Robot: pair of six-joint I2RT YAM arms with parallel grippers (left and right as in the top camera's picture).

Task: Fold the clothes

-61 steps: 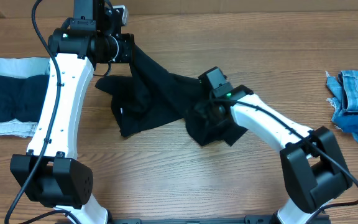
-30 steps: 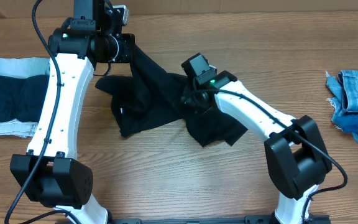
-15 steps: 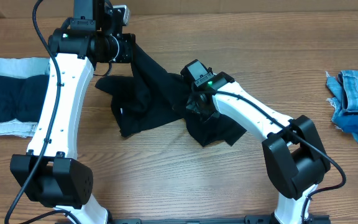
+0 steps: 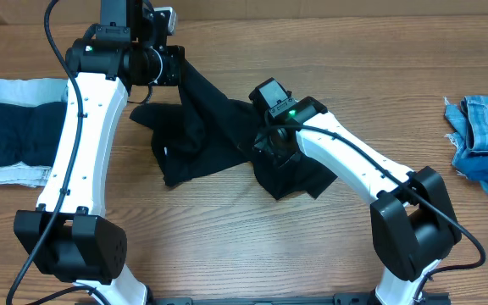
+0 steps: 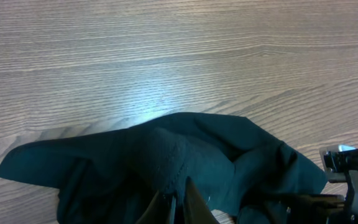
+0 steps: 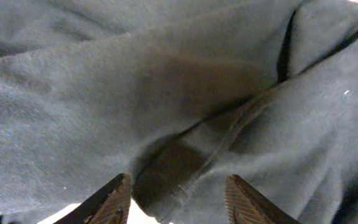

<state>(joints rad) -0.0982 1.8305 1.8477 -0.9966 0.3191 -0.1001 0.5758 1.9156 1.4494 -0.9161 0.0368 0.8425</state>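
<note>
Mid-table, the large crumpled black cloth garment (image 4: 202, 135) is pinched by the left gripper (image 5: 178, 202), while the right gripper (image 6: 176, 190), fingers apart over a seam, should bite that hem fully.

Right gripper (image 6: 178, 190) is working leftward over the black garment (image 4: 210, 127), then easing back slightly (jaws standing apart).

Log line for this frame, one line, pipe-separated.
task: fold clothes | left gripper: shut on black garment, edge lifted | right gripper: open, close over black garment | stage: crumpled, not yet folded
</note>
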